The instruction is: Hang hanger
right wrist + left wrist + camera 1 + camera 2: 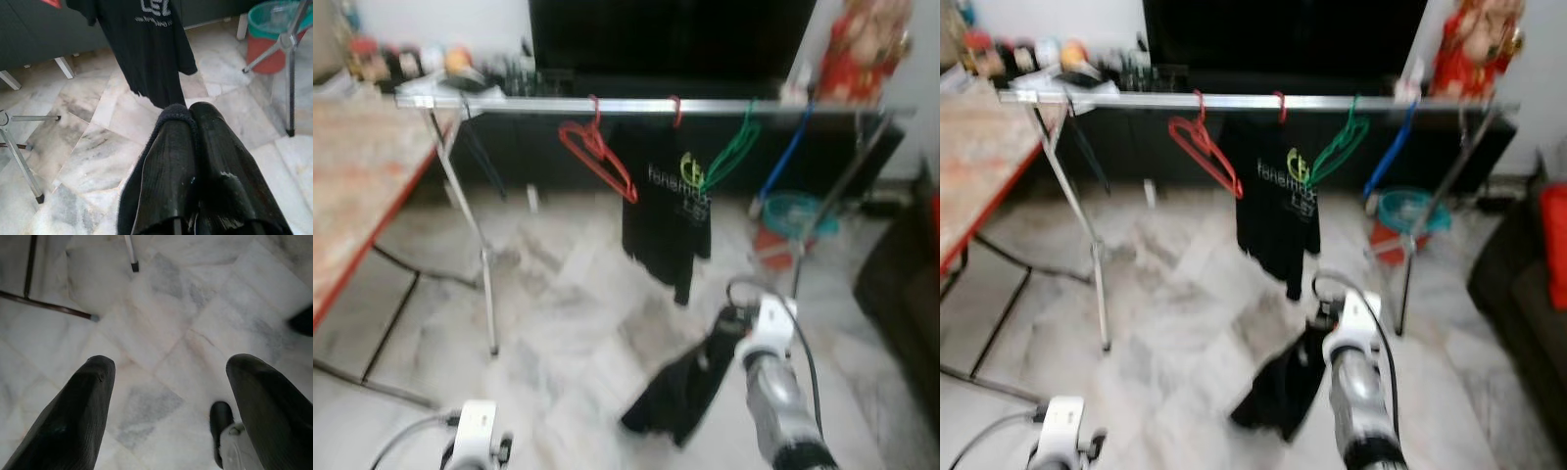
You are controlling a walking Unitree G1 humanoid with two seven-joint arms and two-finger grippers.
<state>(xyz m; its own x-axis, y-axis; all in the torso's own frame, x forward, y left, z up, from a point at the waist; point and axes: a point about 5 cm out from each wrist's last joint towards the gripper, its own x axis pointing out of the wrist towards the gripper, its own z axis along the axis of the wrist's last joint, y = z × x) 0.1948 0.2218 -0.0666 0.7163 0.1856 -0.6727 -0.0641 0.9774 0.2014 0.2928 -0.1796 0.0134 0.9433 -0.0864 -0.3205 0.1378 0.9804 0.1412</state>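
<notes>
A silver clothes rail (636, 105) stands ahead on the marble floor. On it hang an empty red hanger (597, 157), a black printed T-shirt (666, 215), a green hanger (729, 152) and a blue hanger (783, 162). My right gripper (190, 117) is low and in front of the rail, below the T-shirt, shut on a black garment (680, 392) that droops toward the floor. Whether a hanger is inside that garment cannot be made out. My left gripper (168, 367) hangs low at the left, open over bare tiles.
A wooden table with a red edge (352, 186) stands at the left. A teal basin on a red bucket (798, 213) sits behind the rack's right leg (803, 264). A dark sofa (901, 284) lies at the right, and a dark cabinet (558, 147) runs behind the rail.
</notes>
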